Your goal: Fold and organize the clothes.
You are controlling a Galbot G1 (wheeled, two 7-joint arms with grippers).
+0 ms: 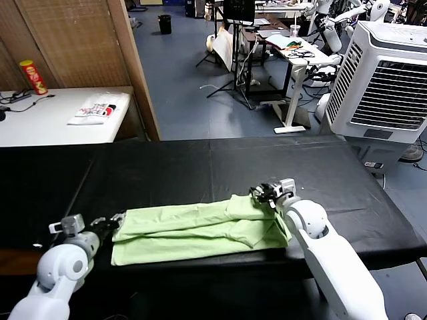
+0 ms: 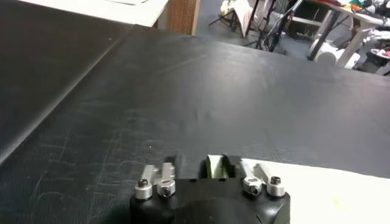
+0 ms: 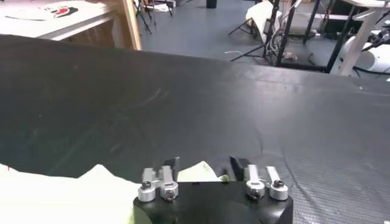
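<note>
The pale light-green cotton T-shirt lies folded lengthwise on my black-covered table. My left gripper is closing on the shirt's left end; my right gripper is closing on its far right corner, though the fabric partly hides the fingertips.

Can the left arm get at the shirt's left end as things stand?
Likely yes: the left gripper is already at the green shirt's left edge on the black table, a bit of cloth between its fingers, nothing between.
</note>
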